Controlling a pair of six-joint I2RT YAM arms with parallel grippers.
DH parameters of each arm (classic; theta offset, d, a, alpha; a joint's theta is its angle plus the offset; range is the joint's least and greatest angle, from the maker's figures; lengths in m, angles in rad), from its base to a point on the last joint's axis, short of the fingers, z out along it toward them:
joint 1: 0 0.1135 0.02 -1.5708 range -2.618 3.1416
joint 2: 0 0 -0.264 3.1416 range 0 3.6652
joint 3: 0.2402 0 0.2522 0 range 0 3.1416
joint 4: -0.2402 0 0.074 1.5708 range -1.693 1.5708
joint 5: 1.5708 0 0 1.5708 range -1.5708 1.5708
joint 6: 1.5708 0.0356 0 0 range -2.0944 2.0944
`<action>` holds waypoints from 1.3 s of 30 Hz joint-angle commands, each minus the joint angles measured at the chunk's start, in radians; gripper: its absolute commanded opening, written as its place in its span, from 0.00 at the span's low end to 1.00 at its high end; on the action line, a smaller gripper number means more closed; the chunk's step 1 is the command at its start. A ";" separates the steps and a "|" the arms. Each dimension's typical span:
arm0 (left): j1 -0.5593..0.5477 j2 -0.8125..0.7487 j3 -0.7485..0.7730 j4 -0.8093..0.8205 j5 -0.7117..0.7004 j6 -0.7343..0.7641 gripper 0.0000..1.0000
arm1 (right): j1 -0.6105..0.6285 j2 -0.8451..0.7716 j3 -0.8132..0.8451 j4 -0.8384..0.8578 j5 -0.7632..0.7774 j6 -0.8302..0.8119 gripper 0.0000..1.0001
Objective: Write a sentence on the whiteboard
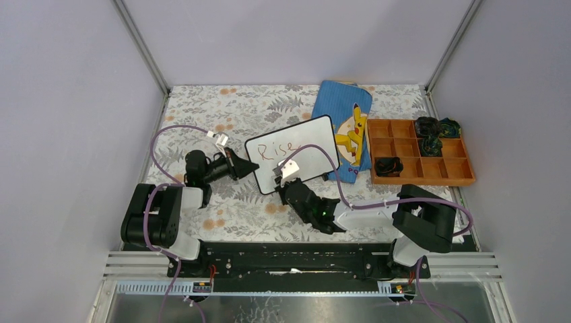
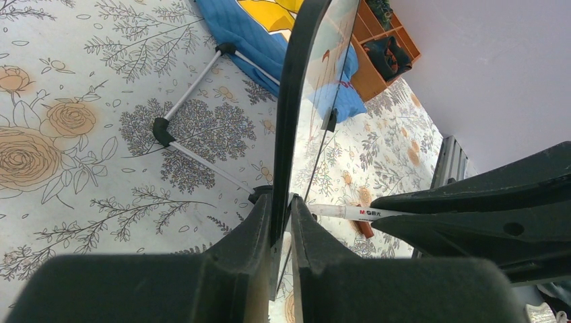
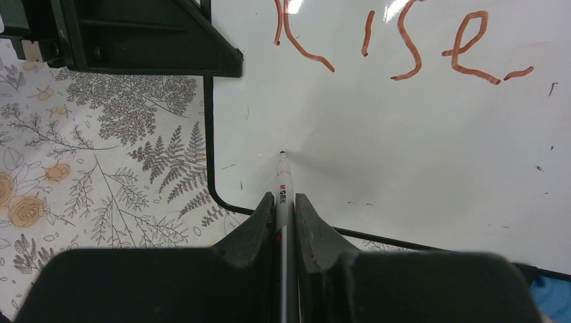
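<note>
The whiteboard (image 1: 296,151) stands tilted mid-table, with "Rise" written on it in red (image 3: 404,40). My left gripper (image 1: 250,168) is shut on the board's left edge; in the left wrist view the black frame (image 2: 293,121) runs between my jaws (image 2: 281,208). My right gripper (image 1: 286,187) is shut on a white marker (image 3: 283,192). The marker's tip (image 3: 282,155) touches the board's lower left area, below the "R". The marker also shows in the left wrist view (image 2: 350,212).
A blue Pikachu pouch (image 1: 343,124) lies behind the board on the right. A brown divided tray (image 1: 417,151) with dark items sits at the far right. The board's wire stand (image 2: 195,128) rests on the floral tablecloth (image 1: 202,114).
</note>
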 commanded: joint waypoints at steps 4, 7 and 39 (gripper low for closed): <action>-0.012 0.010 0.006 -0.102 -0.049 0.043 0.00 | -0.009 0.011 0.056 0.012 -0.005 0.008 0.00; -0.013 0.010 0.006 -0.103 -0.049 0.044 0.00 | -0.008 0.009 0.056 0.014 -0.031 0.005 0.00; -0.023 0.003 0.008 -0.123 -0.054 0.058 0.00 | -0.015 0.005 0.047 -0.168 0.055 0.072 0.00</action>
